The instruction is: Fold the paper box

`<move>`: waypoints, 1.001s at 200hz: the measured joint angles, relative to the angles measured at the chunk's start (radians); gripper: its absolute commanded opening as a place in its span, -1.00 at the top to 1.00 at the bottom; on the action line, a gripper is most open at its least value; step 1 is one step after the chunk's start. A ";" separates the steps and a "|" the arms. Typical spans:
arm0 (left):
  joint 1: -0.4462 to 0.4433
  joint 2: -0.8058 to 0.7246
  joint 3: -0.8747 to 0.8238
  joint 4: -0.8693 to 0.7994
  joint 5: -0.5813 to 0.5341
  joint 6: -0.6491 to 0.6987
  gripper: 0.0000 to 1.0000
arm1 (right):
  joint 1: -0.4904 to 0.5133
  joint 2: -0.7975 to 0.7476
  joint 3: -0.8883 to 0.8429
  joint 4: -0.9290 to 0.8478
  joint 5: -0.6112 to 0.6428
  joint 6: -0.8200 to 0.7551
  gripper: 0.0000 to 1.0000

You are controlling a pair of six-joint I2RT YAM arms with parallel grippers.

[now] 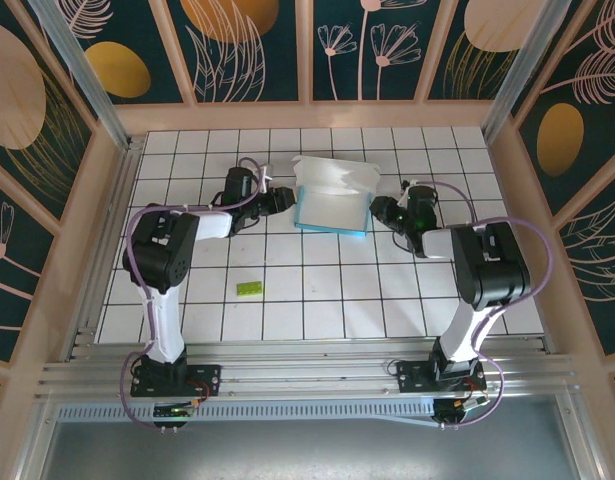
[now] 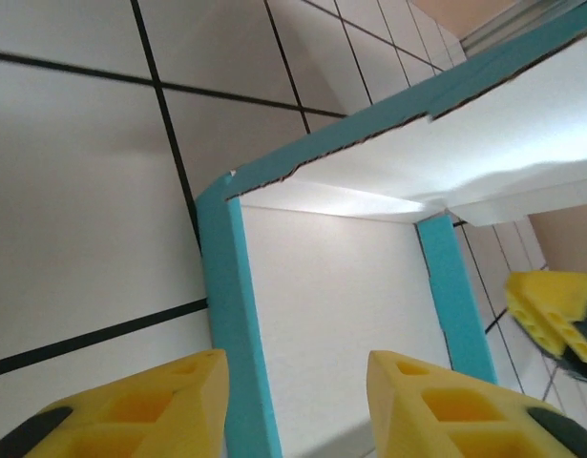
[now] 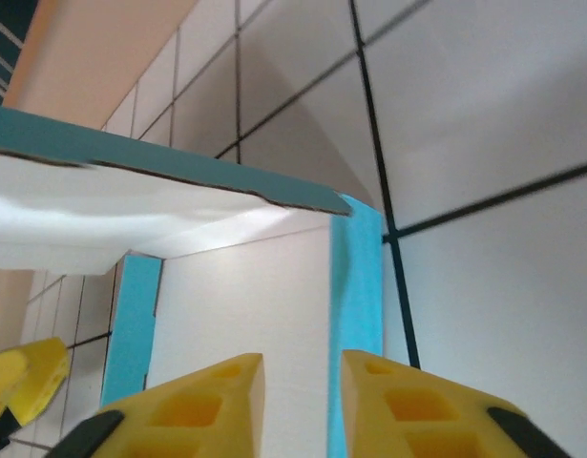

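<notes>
White-tiled table (image 1: 327,300) held the paper box (image 1: 332,205) near its far edge; both arms bent inward, left tool (image 2: 295,363) and right tool (image 3: 303,361) parted, straddling opposite walls; contact was unclear.

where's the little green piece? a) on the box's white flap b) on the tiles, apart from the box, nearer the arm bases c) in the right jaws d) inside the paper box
b: the green piece lies on the tiled table, apart from the paper box and nearer the arms' bases.
</notes>
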 measured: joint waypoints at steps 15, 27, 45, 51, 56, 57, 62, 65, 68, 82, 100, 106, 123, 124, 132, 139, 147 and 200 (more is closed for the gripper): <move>0.000 -0.032 0.004 -0.025 -0.049 0.061 0.12 | -0.001 -0.040 0.001 -0.013 0.016 -0.059 0.31; 0.000 -0.045 0.023 -0.050 -0.085 0.122 0.09 | -0.005 -0.050 0.007 -0.029 0.021 -0.104 0.19; 0.001 -0.047 0.061 -0.084 -0.115 0.212 0.00 | -0.009 -0.051 0.023 -0.058 0.023 -0.168 0.07; 0.003 -0.047 0.069 -0.088 -0.117 0.241 -0.03 | -0.010 -0.050 0.028 -0.064 0.019 -0.190 0.06; 0.004 -0.047 0.074 -0.090 -0.118 0.260 -0.05 | -0.011 -0.050 0.031 -0.068 0.016 -0.207 0.06; 0.004 -0.047 0.074 -0.090 -0.118 0.264 -0.06 | -0.011 -0.050 0.032 -0.069 0.016 -0.212 0.06; 0.004 -0.047 0.078 -0.090 -0.116 0.288 -0.08 | -0.011 -0.050 0.035 -0.071 0.014 -0.224 0.05; 0.005 -0.047 0.079 -0.090 -0.114 0.304 -0.09 | -0.011 -0.050 0.037 -0.071 0.013 -0.233 0.05; 0.005 -0.047 0.080 -0.090 -0.109 0.317 -0.10 | -0.011 -0.050 0.040 -0.071 0.011 -0.241 0.05; 0.006 -0.045 0.085 -0.091 -0.090 0.369 -0.12 | -0.011 -0.050 0.051 -0.070 0.008 -0.277 0.05; 0.006 -0.035 0.101 -0.090 -0.057 0.420 -0.13 | -0.011 -0.050 0.067 -0.070 0.008 -0.312 0.06; 0.006 -0.029 0.111 -0.091 -0.047 0.433 -0.13 | -0.011 -0.050 0.071 -0.069 0.008 -0.319 0.06; 0.006 -0.014 0.140 -0.090 -0.029 0.456 -0.13 | -0.011 -0.049 0.087 -0.069 0.008 -0.342 0.07; 0.006 -0.013 0.141 -0.090 -0.028 0.457 -0.13 | -0.011 -0.049 0.088 -0.069 0.008 -0.343 0.07; 0.006 -0.008 0.152 -0.090 -0.021 0.465 -0.13 | -0.011 -0.049 0.094 -0.068 0.007 -0.351 0.08; 0.006 -0.003 0.160 -0.090 -0.015 0.472 -0.13 | -0.011 -0.049 0.100 -0.066 0.005 -0.360 0.08; 0.006 0.002 0.169 -0.090 -0.010 0.480 -0.12 | -0.011 -0.049 0.104 -0.065 0.000 -0.370 0.10; 0.006 0.047 0.225 -0.090 0.032 0.478 0.00 | -0.009 -0.035 0.132 -0.058 -0.023 -0.403 0.32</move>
